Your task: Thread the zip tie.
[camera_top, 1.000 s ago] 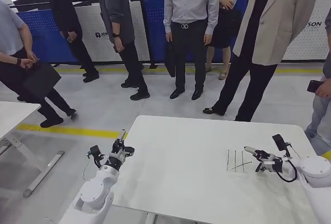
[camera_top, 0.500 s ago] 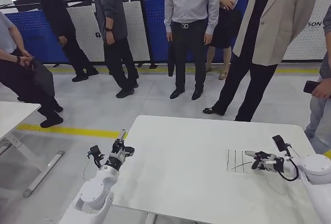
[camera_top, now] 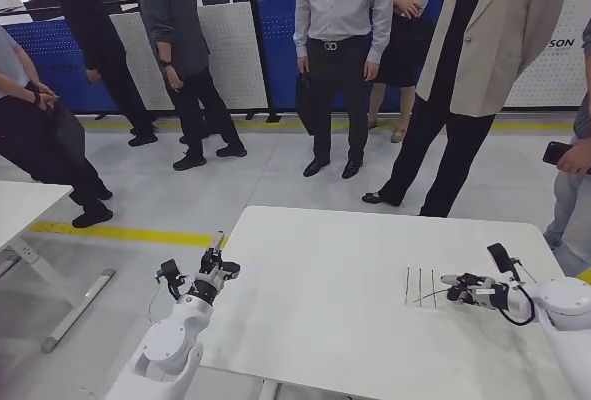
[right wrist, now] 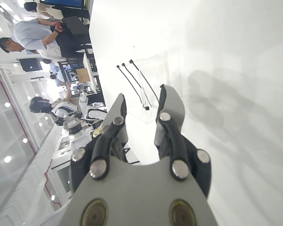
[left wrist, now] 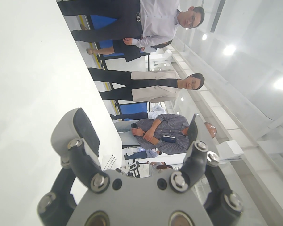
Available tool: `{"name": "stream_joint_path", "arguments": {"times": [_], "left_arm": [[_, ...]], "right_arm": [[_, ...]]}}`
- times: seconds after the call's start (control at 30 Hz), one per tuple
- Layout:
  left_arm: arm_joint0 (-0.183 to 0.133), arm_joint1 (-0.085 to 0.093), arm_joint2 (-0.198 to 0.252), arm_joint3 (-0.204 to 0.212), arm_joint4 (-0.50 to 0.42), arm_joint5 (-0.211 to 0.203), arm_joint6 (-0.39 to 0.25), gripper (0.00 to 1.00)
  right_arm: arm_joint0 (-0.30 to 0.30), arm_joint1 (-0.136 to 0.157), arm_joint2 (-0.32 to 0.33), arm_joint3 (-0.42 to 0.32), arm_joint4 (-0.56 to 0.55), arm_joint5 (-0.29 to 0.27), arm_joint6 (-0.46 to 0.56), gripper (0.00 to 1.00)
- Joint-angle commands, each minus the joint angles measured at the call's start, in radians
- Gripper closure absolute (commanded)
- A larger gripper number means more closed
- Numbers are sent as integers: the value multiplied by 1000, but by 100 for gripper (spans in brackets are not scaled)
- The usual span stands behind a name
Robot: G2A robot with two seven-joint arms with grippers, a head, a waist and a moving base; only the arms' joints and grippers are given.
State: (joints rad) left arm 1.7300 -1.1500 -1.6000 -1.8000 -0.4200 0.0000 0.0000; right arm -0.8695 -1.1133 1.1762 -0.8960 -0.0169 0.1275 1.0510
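Note:
Several thin black zip ties [camera_top: 421,286] lie on the white table [camera_top: 325,300] toward its right side, most of them parallel and one lying across them. In the right wrist view the zip ties [right wrist: 132,81] run from their square heads toward my right gripper [right wrist: 143,98], which is open just over their near ends, one head lying between its fingertips [right wrist: 165,96]. From above, the right gripper [camera_top: 453,288] sits at the right edge of the ties. My left gripper [camera_top: 215,262] is open at the table's left edge, far from the ties; its wrist view shows the left gripper [left wrist: 139,125] holding nothing.
Bare white table surface spreads between the two arms. The table's far edge [camera_top: 375,210] faces a row of standing people on the grey floor. Another white table [camera_top: 5,205] stands off to the left.
My right gripper has shifted slightly down and closer onto the zip ties' right ends. The left arm has not moved. People in the background walked left.

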Motion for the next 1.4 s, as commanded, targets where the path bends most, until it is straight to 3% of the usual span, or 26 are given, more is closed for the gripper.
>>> {"name": "stream_joint_path", "arguments": {"times": [0.0, 0.07, 0.23, 0.53, 0.63, 0.67, 0.73, 0.77, 1.0, 1.23, 1.37], "left_arm": [[0, 0, 0, 0, 0, 0, 0, 0], [0, 0, 0, 0, 0, 0, 0, 0], [0, 0, 0, 0, 0, 0, 0, 0], [0, 0, 0, 0, 0, 0, 0, 0], [0, 0, 0, 0, 0, 0, 0, 0], [0, 0, 0, 0, 0, 0, 0, 0], [0, 0, 0, 0, 0, 0, 0, 0], [0, 0, 0, 0, 0, 0, 0, 0], [0, 0, 0, 0, 0, 0, 0, 0], [0, 0, 0, 0, 0, 0, 0, 0], [0, 0, 0, 0, 0, 0, 0, 0]], "right_arm": [[1, 0, -1, 2, 1, 1, 0, 75], [1, 1, -3, 5, 0, 2, -3, 74], [0, 3, -3, 12, 0, -2, -4, 84], [-4, 6, -5, -2, -3, -6, -5, 80], [-5, 7, -6, -6, -5, -5, -5, 83], [-5, 8, -7, -7, -7, -5, -6, 90], [-6, 8, -7, -9, -5, -4, -6, 92], [-6, 9, -7, -9, -8, -4, -6, 100], [-9, 12, -6, -19, -7, -9, -6, 100], [-52, 30, 47, -64, 25, -42, -5, 100], [-112, 47, 122, -130, 112, -92, 12, 100]]}}
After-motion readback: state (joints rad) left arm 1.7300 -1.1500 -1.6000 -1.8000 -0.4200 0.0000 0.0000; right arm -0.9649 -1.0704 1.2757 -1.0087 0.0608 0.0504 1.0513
